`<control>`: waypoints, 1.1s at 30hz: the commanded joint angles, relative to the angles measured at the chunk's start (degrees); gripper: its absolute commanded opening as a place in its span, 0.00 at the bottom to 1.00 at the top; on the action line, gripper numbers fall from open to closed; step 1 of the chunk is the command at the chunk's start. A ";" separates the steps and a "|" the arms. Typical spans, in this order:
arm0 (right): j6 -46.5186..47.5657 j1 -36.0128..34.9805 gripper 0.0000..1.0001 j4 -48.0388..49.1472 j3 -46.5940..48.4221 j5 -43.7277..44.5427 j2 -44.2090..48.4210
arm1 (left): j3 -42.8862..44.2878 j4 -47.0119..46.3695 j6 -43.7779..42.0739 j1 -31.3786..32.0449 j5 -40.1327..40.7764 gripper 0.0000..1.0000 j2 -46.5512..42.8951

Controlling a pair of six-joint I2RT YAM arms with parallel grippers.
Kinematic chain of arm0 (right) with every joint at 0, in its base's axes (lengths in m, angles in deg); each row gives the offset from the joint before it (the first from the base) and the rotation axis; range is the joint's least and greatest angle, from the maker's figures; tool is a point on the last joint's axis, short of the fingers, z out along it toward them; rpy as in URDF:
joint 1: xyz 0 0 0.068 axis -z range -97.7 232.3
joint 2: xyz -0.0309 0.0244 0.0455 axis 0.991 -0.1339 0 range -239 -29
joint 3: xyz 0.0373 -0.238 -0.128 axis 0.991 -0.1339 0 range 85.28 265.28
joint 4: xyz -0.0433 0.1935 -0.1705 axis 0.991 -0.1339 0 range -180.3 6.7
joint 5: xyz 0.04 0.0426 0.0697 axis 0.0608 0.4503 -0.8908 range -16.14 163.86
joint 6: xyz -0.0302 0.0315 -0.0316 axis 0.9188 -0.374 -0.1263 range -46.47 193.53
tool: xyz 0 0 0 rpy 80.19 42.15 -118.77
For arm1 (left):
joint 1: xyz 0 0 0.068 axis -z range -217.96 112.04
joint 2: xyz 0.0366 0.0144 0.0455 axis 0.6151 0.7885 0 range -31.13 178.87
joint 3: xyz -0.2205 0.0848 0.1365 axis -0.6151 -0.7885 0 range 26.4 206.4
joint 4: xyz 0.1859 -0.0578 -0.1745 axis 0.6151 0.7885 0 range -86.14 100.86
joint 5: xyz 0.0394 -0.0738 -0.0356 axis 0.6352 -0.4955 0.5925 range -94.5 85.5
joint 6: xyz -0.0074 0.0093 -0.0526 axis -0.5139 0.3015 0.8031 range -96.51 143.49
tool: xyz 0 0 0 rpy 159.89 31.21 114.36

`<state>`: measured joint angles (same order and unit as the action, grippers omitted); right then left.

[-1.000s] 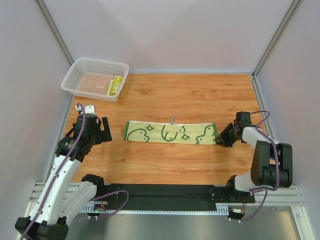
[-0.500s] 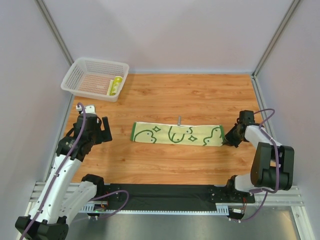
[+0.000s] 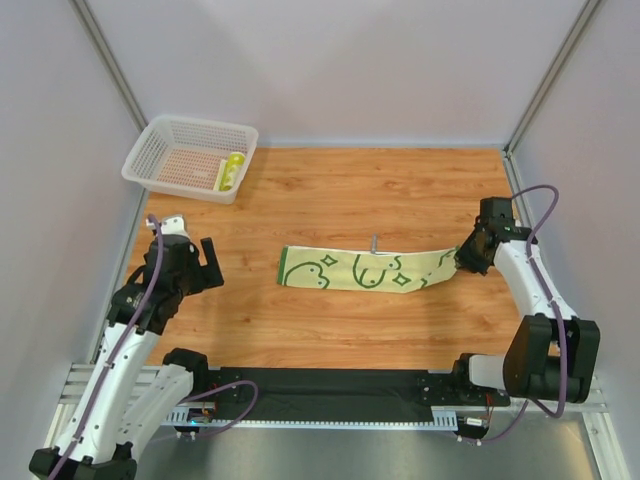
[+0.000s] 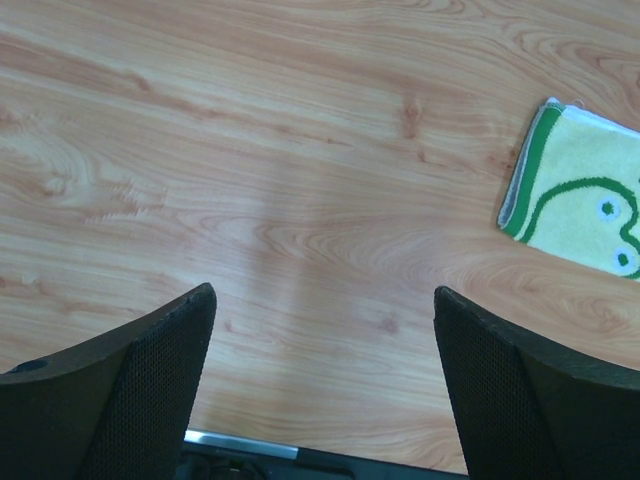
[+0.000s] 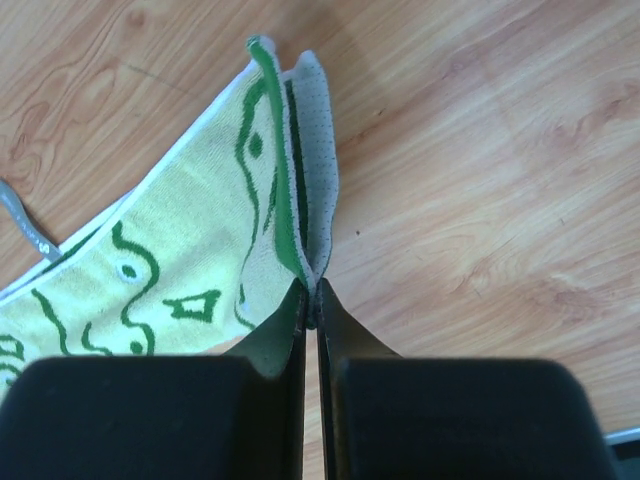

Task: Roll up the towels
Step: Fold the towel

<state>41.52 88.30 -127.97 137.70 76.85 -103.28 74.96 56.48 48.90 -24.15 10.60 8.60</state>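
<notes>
Two towels show from overhead. Farthest left, a white mesh basket point(image 3: 188, 160) sits at the ten o'clock corner of the wooden table point(image 3: 400, 190); a yellow-green towel point(image 3: 232, 171) lies rolled inside it, against the wall on the basket's three o'clock side.

Below it, at about eight o'clock on the table, the left gripper point(image 3: 212, 265) hangs with its jaws spread wide and nothing between them. In its wrist view only bare wood shows between the two black fingers point(image 4: 150, 380); the green-bordered left end of the other cloth lies at two o'clock in that view, well apart from them.

Across the middle of the table the patterned towel point(image 3: 360, 270), pale yellow with green swirl figures, lies stretched out lengthwise from nine o'clock to three o'clock; most of it rests flat on the wood, while its right end rises off the surface. A small grey loop point(image 3: 375, 243) sticks out of its far long edge, at the towel's twelve o'clock.

At three o'clock on the table, the right gripper point(image 3: 468, 258) has its jaws pressed together on that raised right end. Its wrist view shows the cloth's edge pinched between the fingertips and standing upright, with the green border and a white dotted underside both visible.
</notes>
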 commanded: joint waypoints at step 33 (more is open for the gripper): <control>-7.63 -46.42 0.00 -9.04 38.36 7.39 -25.37 | -1.18 -0.24 2.63 0.17 3.19 0.98 -5.54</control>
<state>35.49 43.43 -137.19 172.15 82.38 -126.60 73.69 56.81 50.89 -24.11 12.63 3.24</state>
